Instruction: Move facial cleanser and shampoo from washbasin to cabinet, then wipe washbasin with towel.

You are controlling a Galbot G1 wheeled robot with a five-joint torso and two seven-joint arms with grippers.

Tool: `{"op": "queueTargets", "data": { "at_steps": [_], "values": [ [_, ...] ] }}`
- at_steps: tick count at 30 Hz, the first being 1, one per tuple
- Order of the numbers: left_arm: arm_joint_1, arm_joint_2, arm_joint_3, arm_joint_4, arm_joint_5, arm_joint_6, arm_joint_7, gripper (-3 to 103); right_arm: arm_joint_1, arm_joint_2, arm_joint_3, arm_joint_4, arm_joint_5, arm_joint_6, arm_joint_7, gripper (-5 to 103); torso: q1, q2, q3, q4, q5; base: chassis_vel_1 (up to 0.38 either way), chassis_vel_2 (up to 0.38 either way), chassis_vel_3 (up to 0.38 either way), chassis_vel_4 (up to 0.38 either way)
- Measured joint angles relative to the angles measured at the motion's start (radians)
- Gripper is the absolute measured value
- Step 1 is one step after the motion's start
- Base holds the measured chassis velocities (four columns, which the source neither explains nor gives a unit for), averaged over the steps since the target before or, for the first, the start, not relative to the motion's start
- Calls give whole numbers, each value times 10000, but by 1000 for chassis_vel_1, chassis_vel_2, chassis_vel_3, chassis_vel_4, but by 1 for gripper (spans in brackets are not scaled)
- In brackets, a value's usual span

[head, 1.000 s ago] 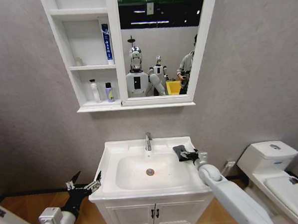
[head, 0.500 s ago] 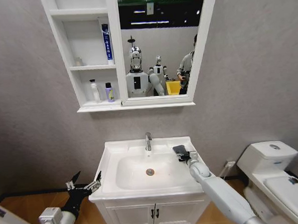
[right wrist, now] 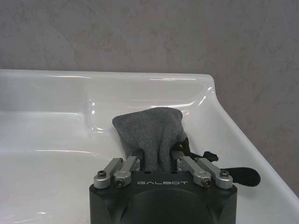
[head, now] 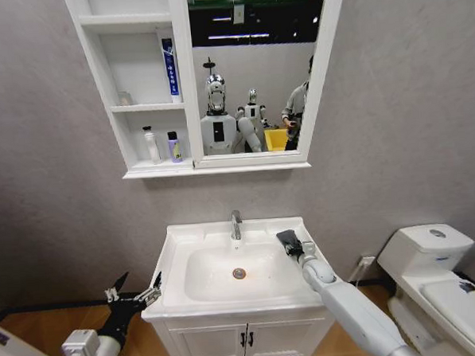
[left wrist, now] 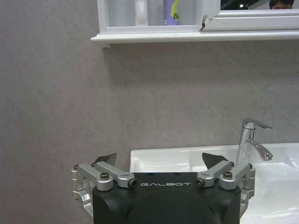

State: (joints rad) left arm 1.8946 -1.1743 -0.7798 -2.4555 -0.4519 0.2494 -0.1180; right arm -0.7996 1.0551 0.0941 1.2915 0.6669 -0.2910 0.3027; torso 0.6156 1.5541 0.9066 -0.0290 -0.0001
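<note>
I'm looking at a grey, mottled plaster wall with a white cabinet [head: 141,87] hung on it, three open shelves on its left and a tall mirror [head: 252,69] on its right. On the lowest shelf stand a slim white bottle [head: 151,144] and a shorter lilac bottle [head: 174,147]; a blue tube [head: 170,67] stands on the shelf above. Below sits the washbasin [head: 178,257], glossy white ceramic with a squared rim, an oval bowl, a round drain [head: 239,273] and a chrome tap [head: 236,224]. A white toilet [head: 434,275] stands to the right.

My right gripper [head: 294,244] is over the basin's right rear ledge, clenched on the towel [right wrist: 152,133], a soft, dark grey nubby cloth bunched up between the fingers, with its lower end resting on the ceramic. A black strap [right wrist: 233,175] lies on the rim just beside the gripper.

My left gripper [head: 134,293] hangs low beside the basin's front left corner, jaws spread wide and holding nothing, with its metal linkages showing in the wrist view.
</note>
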Motion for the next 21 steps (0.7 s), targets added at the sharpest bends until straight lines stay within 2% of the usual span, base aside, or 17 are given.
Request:
{"op": "queueTargets", "data": {
  "at_steps": [3,4,6,8,10,13,16,19,21],
  "values": [
    [0,0,0,0,0,0,0,100,-44,0,26,34,14,6,0,29,0,0,0,0,0,0,0,0,0],
    [0,0,0,0,0,0,0,100,-127,-14,68,135,32,12,0,18,0,0,0,0,1,0,0,0,0],
    [0,0,0,0,0,0,0,100,-374,-146,147,677,124,-21,107,8,1,-1,1,0,5,0,0,0,0],
    [0,0,0,0,0,0,-1,100,-516,-243,162,1057,264,-88,239,5,1,-1,1,-1,5,0,0,0,0],
    [-1,0,1,0,-1,0,-1,100,-760,-400,155,1722,538,-228,541,4,0,-1,0,-2,1,0,0,0,0],
    [-1,0,1,0,-1,0,-1,100,-1374,-588,-156,3358,1360,-719,1440,4,0,0,0,0,-1,0,0,0,0],
    [-1,0,1,0,-1,0,0,100,-1508,-596,-355,3615,1468,-824,1751,4,0,0,0,0,0,0,0,0,0],
    [-1,0,1,1,-1,0,0,100,-1830,-606,-1286,4124,1784,-1441,2986,4,0,0,0,-1,0,0,0,0,0],
    [0,0,1,0,-1,1,0,100,-1841,-576,-1460,4110,1817,-1575,3259,4,0,0,0,-1,1,0,0,0,0]
  ]
}}
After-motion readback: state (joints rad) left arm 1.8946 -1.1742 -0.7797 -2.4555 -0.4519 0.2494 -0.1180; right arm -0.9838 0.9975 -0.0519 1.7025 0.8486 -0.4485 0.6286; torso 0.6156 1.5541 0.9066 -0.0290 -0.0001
